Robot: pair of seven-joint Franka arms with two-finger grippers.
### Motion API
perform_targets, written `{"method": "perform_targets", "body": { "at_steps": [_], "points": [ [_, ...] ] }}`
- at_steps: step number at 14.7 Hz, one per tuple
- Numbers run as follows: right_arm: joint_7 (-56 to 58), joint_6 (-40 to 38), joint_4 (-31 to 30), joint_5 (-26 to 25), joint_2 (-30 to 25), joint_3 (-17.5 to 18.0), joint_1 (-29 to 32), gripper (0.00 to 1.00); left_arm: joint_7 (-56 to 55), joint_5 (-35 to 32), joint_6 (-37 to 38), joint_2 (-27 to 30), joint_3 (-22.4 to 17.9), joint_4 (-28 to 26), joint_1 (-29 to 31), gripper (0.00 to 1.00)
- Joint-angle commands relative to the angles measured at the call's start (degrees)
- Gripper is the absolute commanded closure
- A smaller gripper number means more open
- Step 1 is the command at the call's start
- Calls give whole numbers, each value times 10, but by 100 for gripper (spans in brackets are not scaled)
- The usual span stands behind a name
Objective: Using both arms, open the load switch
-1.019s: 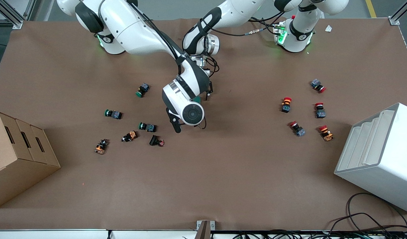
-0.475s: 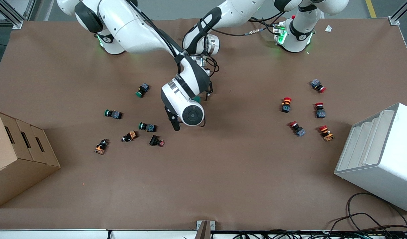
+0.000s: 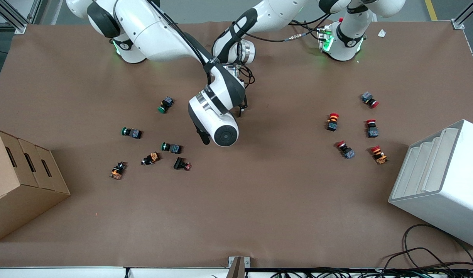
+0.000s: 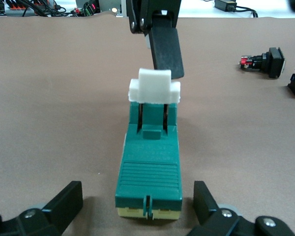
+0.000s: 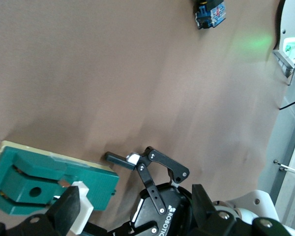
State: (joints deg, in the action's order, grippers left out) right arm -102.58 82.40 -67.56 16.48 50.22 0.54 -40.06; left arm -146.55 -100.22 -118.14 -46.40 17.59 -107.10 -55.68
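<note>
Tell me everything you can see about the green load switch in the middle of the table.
The load switch is a dark green plastic-looking block on a cream base, with a ribbed top and a white tab raised at one end. It rests flat on the brown table, under the right arm's wrist in the front view. The left gripper straddles its ribbed end, fingers open, not visibly touching. The right gripper is at the tab end, one finger against the tab.

I see the load switch (image 4: 150, 167) hemmed between both tools; bare bench (image 3: 259, 193) lies nearer the camera, push-buttons (image 3: 171, 147) cluster toward the right arm's end.
</note>
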Motion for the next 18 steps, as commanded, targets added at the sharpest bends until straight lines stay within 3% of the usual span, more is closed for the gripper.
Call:
{"method": "perform_targets", "body": {
  "at_steps": [1,6,12,18],
  "points": [
    [-1,-2,-17,10,-6,0,-5,0,-30,1,-7,-12,-5,-20,1,0],
    [1,6,-24,12,-1,2,-8,0,-30,1,-7,-13,-5,-21,1,0],
    [-1,77,-59,14,0,5,-21,0,-29,1,-7,-13,-5,-21,1,0],
    [4,71,-57,12,-6,5,-14,0,-23,1,-7,-11,-5,-20,1,0]
  ]
}}
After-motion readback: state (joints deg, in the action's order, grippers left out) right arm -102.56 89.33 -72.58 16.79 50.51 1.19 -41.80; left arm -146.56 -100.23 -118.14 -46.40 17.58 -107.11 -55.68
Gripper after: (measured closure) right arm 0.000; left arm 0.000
